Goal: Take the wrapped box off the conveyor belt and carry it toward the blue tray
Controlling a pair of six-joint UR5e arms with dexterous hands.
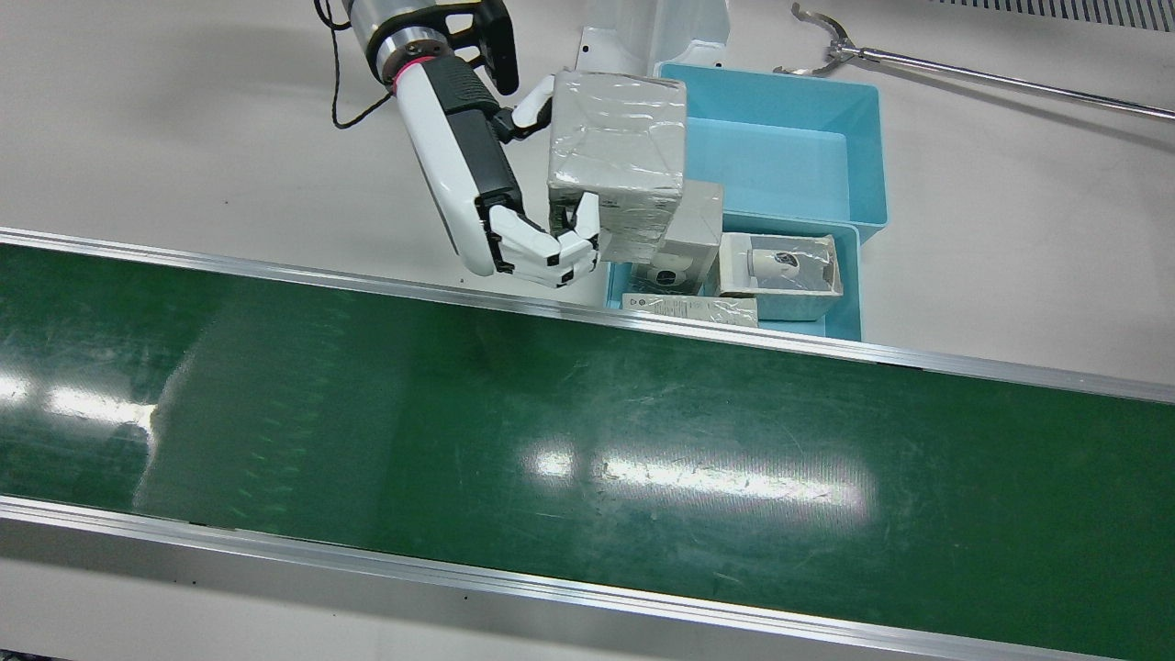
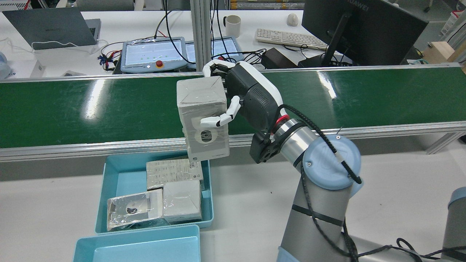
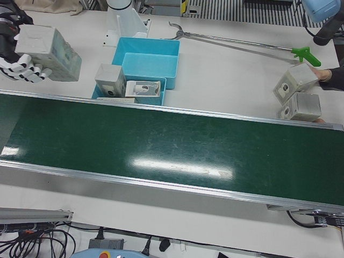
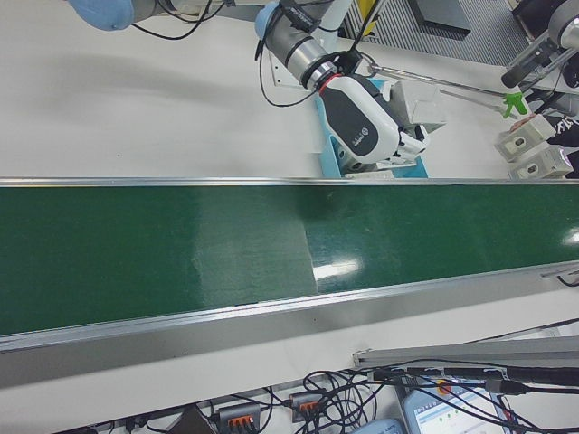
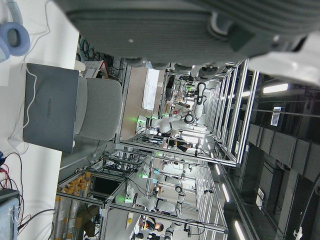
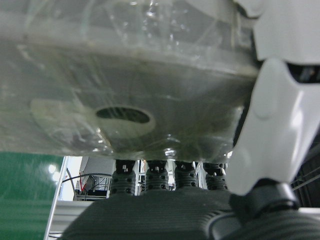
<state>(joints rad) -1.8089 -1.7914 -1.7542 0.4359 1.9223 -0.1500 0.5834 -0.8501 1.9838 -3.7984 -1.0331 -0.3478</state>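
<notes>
Now | white counter (image 1: 184, 138), green conveyor belt (image 1: 459, 431) below right robot hand (image 1: 514, 229) | robot hand clamps grey film-wrapped box (image 1: 617, 138) | left-front view alone shows a person's hand (image 3: 324, 75).

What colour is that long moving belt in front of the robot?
The conveyor belt is dark green, edged by silver metal rails; the front view shows it best.

Legible text: "HUAWEI" on laptop lid (image 5: 50, 107), left hand view, mid left; also on monitor back (image 2: 358, 25), rear view, upper right. Nothing else legible.
</notes>
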